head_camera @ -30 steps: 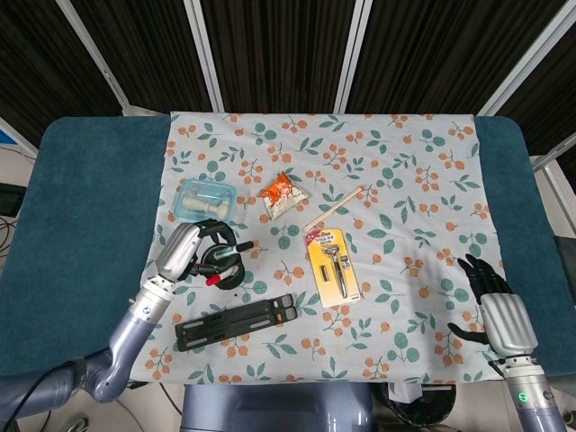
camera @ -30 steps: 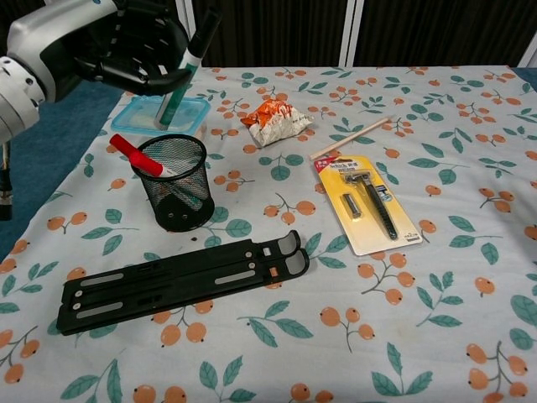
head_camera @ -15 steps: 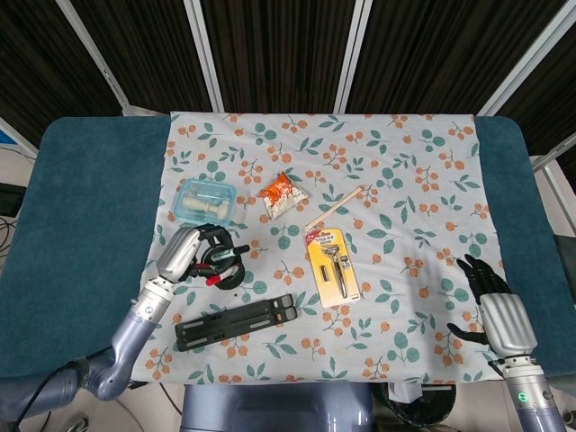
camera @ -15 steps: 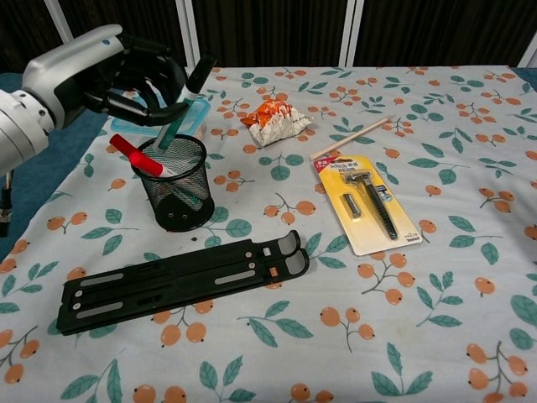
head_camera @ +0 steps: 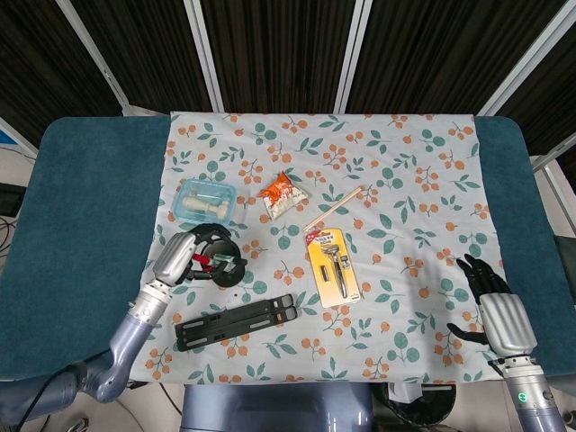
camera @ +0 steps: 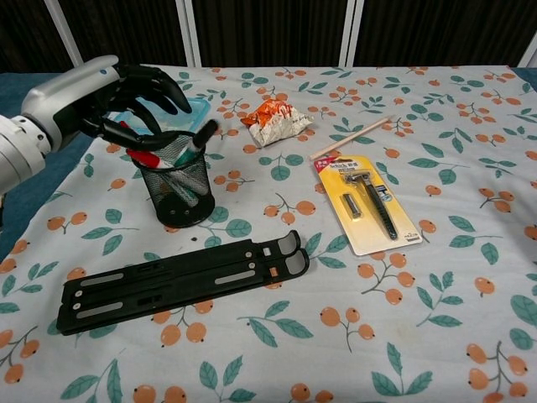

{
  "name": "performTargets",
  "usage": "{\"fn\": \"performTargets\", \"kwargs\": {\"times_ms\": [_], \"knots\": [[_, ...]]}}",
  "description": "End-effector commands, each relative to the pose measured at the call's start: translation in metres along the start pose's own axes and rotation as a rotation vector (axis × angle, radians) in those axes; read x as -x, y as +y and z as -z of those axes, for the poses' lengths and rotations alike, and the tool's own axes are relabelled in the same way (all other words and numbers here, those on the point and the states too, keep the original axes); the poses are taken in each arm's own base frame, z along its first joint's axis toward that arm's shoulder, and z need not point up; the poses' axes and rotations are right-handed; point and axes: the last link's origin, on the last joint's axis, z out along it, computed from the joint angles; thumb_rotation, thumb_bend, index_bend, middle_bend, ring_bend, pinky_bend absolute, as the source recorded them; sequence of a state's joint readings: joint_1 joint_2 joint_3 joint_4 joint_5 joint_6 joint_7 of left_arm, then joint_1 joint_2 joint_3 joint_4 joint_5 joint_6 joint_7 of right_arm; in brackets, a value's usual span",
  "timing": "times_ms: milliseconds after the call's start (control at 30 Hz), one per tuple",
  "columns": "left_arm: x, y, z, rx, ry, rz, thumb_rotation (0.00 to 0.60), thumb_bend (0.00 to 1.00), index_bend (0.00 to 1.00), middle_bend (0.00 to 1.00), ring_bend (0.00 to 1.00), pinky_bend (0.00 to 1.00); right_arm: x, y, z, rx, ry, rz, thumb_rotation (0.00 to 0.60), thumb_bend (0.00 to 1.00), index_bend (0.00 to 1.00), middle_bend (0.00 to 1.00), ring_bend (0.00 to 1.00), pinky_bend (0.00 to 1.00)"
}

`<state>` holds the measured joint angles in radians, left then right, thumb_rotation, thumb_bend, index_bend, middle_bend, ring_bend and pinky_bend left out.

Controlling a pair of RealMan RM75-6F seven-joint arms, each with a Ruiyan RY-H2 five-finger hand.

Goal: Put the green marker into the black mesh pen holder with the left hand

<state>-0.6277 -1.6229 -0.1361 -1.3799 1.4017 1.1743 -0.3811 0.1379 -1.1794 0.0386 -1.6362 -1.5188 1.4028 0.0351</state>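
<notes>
The black mesh pen holder [camera: 180,195] stands on the patterned cloth at the left, seen also in the head view [head_camera: 223,270]. The green marker [camera: 186,148] lies slanted inside it, its black cap poking out over the right rim. A red marker [camera: 141,156] leans in the holder too. My left hand [camera: 101,96] hovers just above and left of the holder with fingers spread, and nothing is in its grip; it shows in the head view [head_camera: 176,256] as well. My right hand [head_camera: 500,315] hovers open over the table's near right, far from the holder.
A black folding stand [camera: 180,281] lies in front of the holder. A carded razor pack [camera: 365,201], a wooden stick [camera: 348,136] and an orange snack packet [camera: 275,119] lie to the right. A teal lidded box [head_camera: 205,200] sits behind the holder.
The left hand came down with the green marker, lowered it into the holder and let go; the marker now leans on the rim and the fingers have spread.
</notes>
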Motion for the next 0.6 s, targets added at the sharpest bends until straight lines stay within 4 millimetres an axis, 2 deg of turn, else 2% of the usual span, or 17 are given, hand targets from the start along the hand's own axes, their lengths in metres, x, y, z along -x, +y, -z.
{"fn": "performTargets", "kwargs": {"times_ms": [33,367,600], "knots": [[-0.002,-0.001,0.002,-0.003,-0.004,-0.004,0.6,0.28,0.36,0.27,0.2,0.33,0.0,0.0,0.0,0.0,0.0,0.001,0.6,0.17,0.0,0.0,0.0,0.18],[-0.011,0.008,0.006,0.031,0.018,0.034,0.6,0.28,0.32,0.23,0.18,0.3,0.0,0.0,0.001,0.001,-0.002,0.003,0.6,0.17,0.0,0.0,0.0,0.18],[-0.042,0.027,0.014,0.113,0.086,0.04,0.6,0.27,0.26,0.19,0.13,0.25,0.0,0.0,0.001,0.0,-0.004,0.003,0.6,0.17,0.0,0.0,0.0,0.18]]}}
